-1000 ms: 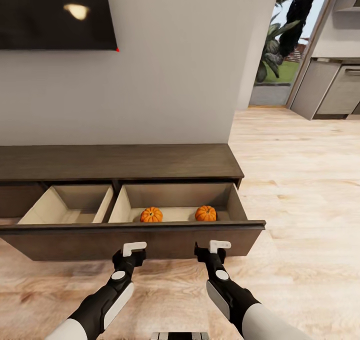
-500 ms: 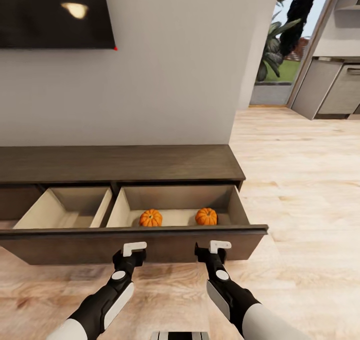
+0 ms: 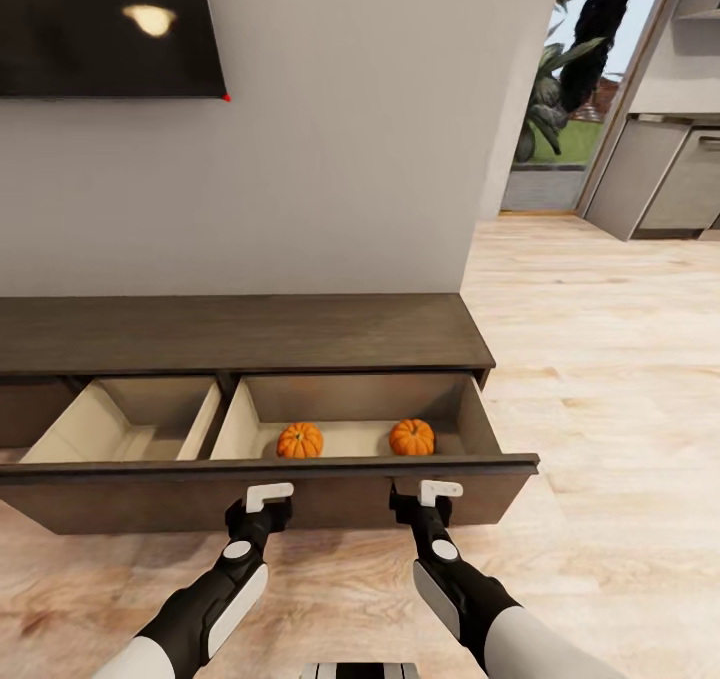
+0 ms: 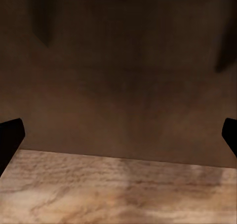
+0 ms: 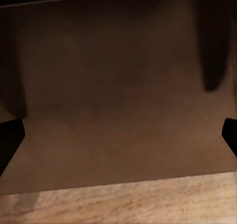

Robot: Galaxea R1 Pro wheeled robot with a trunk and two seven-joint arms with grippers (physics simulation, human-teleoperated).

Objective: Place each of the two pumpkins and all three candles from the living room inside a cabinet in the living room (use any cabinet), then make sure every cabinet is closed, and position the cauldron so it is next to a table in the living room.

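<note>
The long low dark-brown cabinet stands against the wall with its wide drawer pulled out. The drawer's right compartment holds both orange pumpkins, one on the left and the other on the right. Its left compartment shows bare pale wood. My left gripper and right gripper hover just before the drawer front, both open and holding nothing. In the left wrist view the left gripper faces the dark drawer front, and in the right wrist view the right gripper faces that same panel.
A black TV hangs on the grey wall above the cabinet. Pale wood floor stretches away to the right, toward a glass opening with plants and grey kitchen units.
The cabinet has slid slightly down and grown a little in the picture, so the camera has moved a little closer to the cabinet. The drawer stays open, and the pumpkins and grippers keep their places.
</note>
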